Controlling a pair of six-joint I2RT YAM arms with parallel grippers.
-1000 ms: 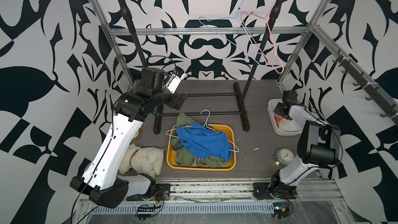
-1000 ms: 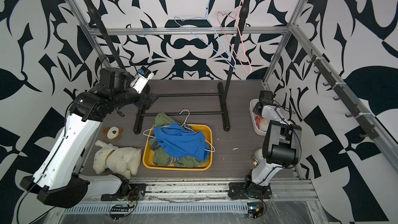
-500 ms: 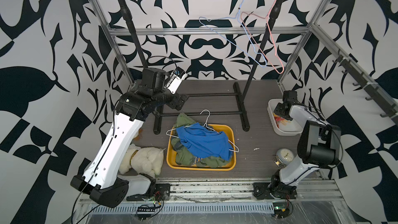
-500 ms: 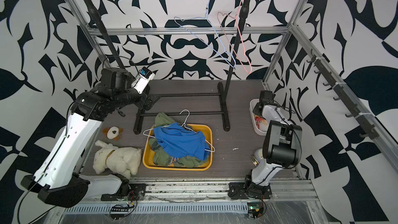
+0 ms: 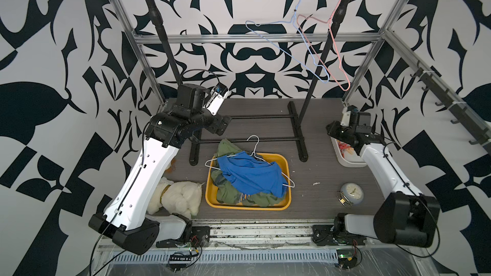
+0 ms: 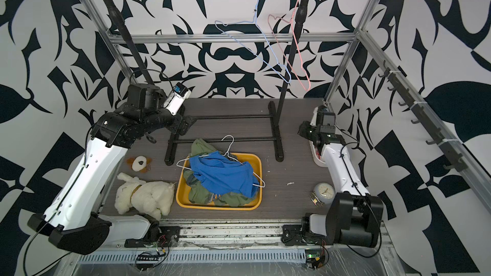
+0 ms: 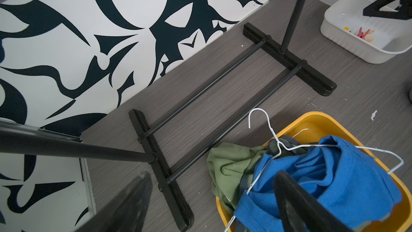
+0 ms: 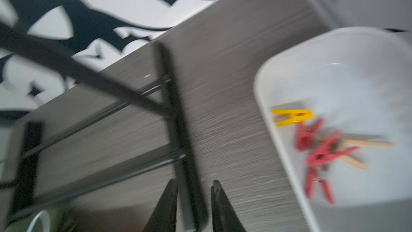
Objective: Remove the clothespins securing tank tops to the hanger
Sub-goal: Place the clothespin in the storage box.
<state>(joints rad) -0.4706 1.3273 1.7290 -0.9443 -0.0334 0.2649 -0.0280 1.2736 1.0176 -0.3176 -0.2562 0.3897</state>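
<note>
Several clothespins, coral-red, yellow and tan, lie loose in the white tray; the left wrist view also shows the clothespins. A blue tank top lies over olive tank tops in the yellow bin, with a white wire hanger across them. My left gripper hangs open and empty above the floor behind the bin. Beside the tray's left rim, my right gripper holds nothing, its jaws a narrow gap apart.
A black garment rack stands behind the bin, with a blue hanger and a pink hanger on its bar. A white plush dog lies left of the bin. An alarm clock sits at the front right.
My right gripper has swung a little left, off the white tray, and its jaws have narrowed. The left arm has barely moved.
</note>
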